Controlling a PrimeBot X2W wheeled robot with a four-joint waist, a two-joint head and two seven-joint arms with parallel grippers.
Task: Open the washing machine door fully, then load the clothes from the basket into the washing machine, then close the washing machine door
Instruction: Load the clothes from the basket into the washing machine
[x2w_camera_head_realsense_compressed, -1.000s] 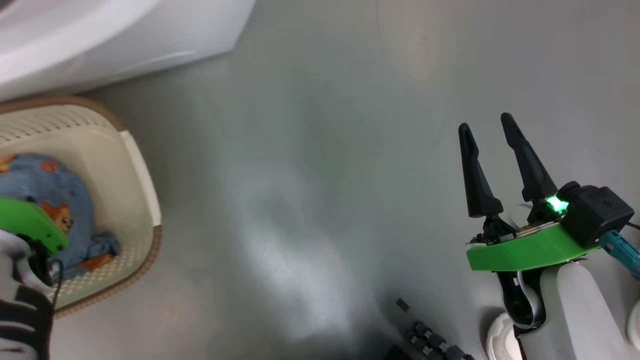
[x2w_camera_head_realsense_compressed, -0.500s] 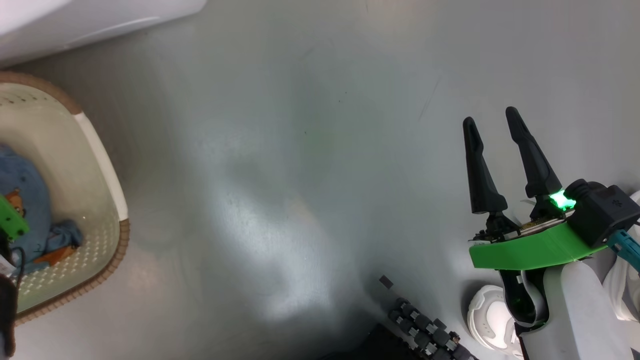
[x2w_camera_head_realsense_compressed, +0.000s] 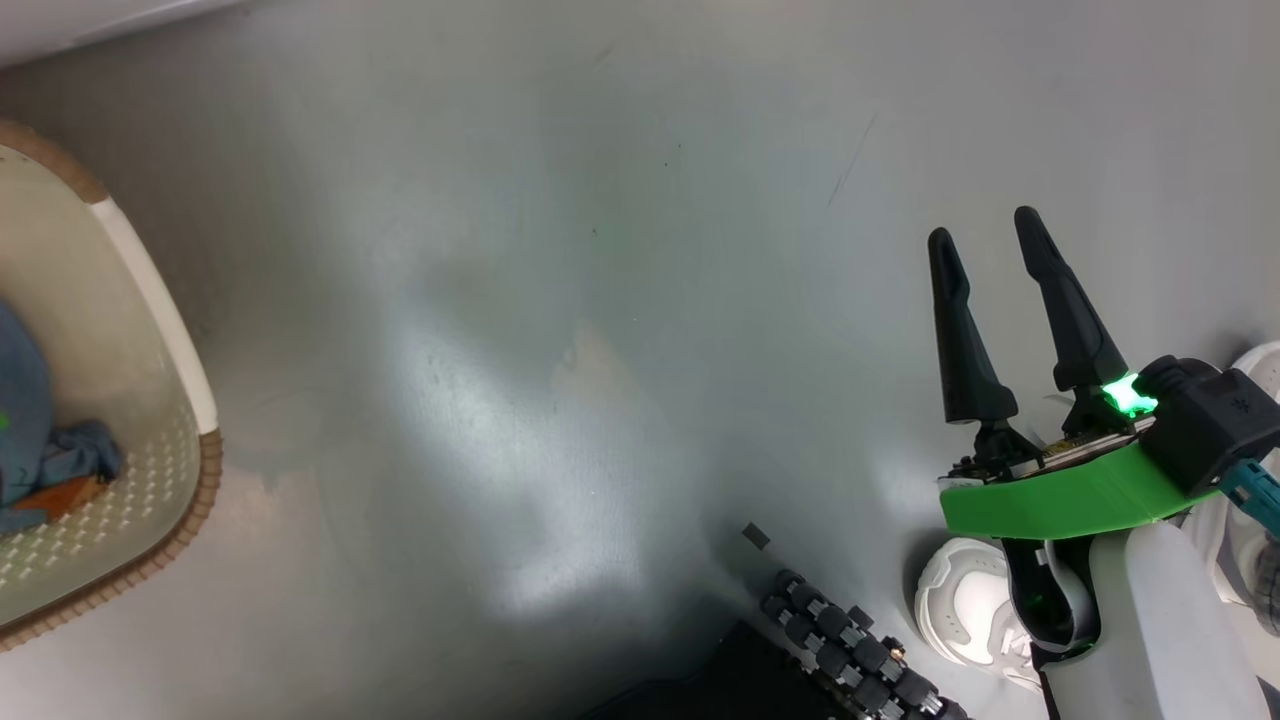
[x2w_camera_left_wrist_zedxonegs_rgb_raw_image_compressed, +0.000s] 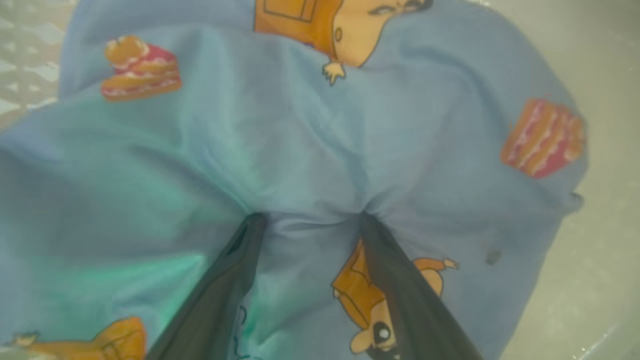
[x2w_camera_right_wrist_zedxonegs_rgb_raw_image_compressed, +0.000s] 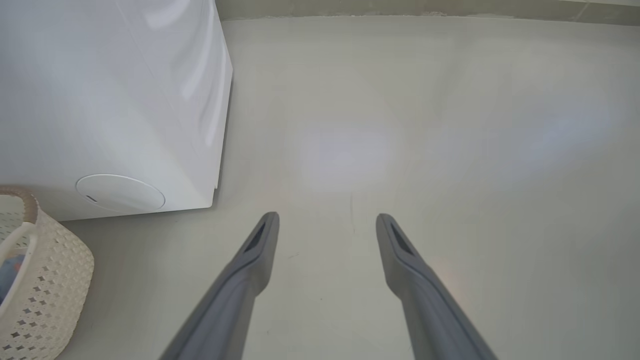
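The clothes (x2w_camera_left_wrist_zedxonegs_rgb_raw_image_compressed: 310, 140), blue fabric printed with orange cartoon figures and cakes, lie in the basket (x2w_camera_head_realsense_compressed: 205, 480) at the head view's left edge, where a bit of the clothes (x2w_camera_head_realsense_compressed: 25, 440) shows. My left gripper (x2w_camera_left_wrist_zedxonegs_rgb_raw_image_compressed: 309, 220) is open, its two fingertips pushed down into the fabric, which puckers between them. My right gripper (x2w_camera_head_realsense_compressed: 990, 235) hangs open over bare floor at the right, holding nothing. The washing machine (x2w_camera_right_wrist_zedxonegs_rgb_raw_image_compressed: 115, 100) stands white beyond the basket (x2w_camera_right_wrist_zedxonegs_rgb_raw_image_compressed: 50, 285), with its round flap (x2w_camera_right_wrist_zedxonegs_rgb_raw_image_compressed: 120, 192) low on the front. The washing machine door is out of view.
Glossy grey floor (x2w_camera_head_realsense_compressed: 600, 350) spreads between the basket and my right arm. My dark base with black rollers (x2w_camera_head_realsense_compressed: 850, 650) sits at the bottom. Next to it are white rounded shapes (x2w_camera_head_realsense_compressed: 965, 610), perhaps shoes. A skirting line (x2w_camera_right_wrist_zedxonegs_rgb_raw_image_compressed: 400, 12) marks the far wall.
The head camera has swung, so the basket and washing machine slid toward the picture's left and top edges, and my left wrist's green part left the picture. The right gripper stays open.
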